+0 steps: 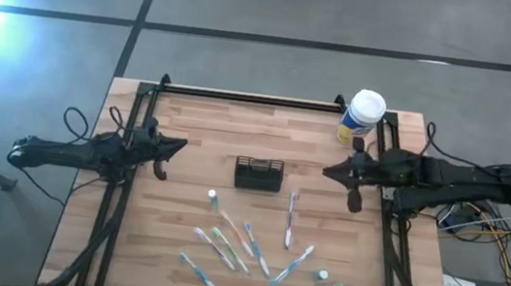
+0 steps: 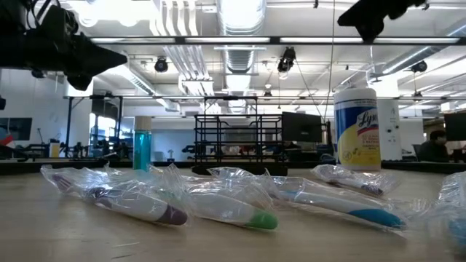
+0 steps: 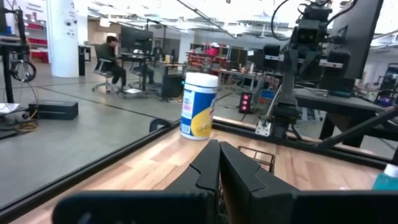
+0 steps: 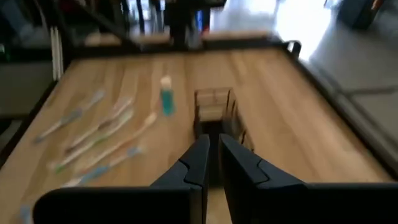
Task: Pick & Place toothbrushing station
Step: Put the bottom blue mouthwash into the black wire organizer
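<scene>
The toothbrushing station (image 1: 258, 174), a small black slotted box, stands on its base at the middle of the wooden table. It also shows in the right wrist view (image 4: 214, 107) and in the low view (image 2: 233, 138). My left gripper (image 1: 168, 155) hovers to the station's left, shut and empty, pointing toward it; the left wrist view shows its fingers (image 3: 217, 163) closed together. My right gripper (image 1: 338, 173) hovers to the station's right, shut and empty, also pointing toward it (image 4: 212, 152). Both are above the table, clear of the station.
Several wrapped toothbrushes (image 1: 253, 245) lie scattered between the station and the near edge, with a small teal bottle (image 1: 213, 196) and another (image 1: 323, 275). A yellow canister with a white cap (image 1: 363, 117) stands at the far right corner. A black rail (image 1: 251, 98) runs along the far edge.
</scene>
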`<state>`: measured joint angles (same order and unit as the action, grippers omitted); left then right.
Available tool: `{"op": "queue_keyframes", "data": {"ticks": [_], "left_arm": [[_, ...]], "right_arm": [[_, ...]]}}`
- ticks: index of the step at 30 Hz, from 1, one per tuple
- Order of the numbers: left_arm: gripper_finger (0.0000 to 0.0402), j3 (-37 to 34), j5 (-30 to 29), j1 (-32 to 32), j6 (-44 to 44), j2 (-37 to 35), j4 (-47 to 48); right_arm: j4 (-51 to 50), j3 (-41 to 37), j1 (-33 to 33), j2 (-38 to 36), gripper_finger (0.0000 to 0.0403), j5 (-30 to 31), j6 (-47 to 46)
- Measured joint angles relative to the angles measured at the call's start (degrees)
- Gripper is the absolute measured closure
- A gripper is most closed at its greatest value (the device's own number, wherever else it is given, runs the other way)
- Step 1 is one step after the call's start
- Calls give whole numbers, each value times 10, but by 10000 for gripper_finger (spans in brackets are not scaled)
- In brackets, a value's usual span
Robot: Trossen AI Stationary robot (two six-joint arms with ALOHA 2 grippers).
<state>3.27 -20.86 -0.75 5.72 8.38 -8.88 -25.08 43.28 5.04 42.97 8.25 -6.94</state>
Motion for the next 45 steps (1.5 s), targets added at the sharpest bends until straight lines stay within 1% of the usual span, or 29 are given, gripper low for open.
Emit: {"op": "queue_keyframes", "data": {"ticks": [5, 9, 12, 16, 21, 26, 30, 34, 38, 41, 45], "left_arm": [[388, 14, 5, 0, 0, 0, 24], [388, 26, 5, 0, 5, 0, 53], [387, 27, 5, 0, 5, 0, 56], [388, 27, 5, 0, 5, 0, 55], [390, 27, 5, 0, 8, 0, 55], [390, 27, 5, 0, 6, 0, 55], [390, 27, 5, 0, 6, 0, 55], [390, 27, 5, 0, 6, 0, 55], [390, 27, 5, 0, 6, 0, 55], [390, 27, 5, 0, 7, 0, 55], [390, 27, 7, 0, 8, 0, 56]], "right_arm": [[-165, 113, 85, 85, 369, 53, -45], [-262, 185, 161, 145, 369, 78, -101], [-305, 228, 216, 189, 369, 78, -154], [-331, 272, 281, 247, 369, 78, -215], [-377, 327, 338, 333, 356, 63, -261], [-439, 382, 372, 424, 316, 58, -246], [-471, 423, 374, 489, 278, 55, -205], [-482, 456, 374, 536, 239, 50, -142], [-482, 475, 374, 561, 205, 29, -101], [-478, 480, 377, 566, 189, 10, -111], [-475, 480, 397, 566, 176, 6, -130]]}}
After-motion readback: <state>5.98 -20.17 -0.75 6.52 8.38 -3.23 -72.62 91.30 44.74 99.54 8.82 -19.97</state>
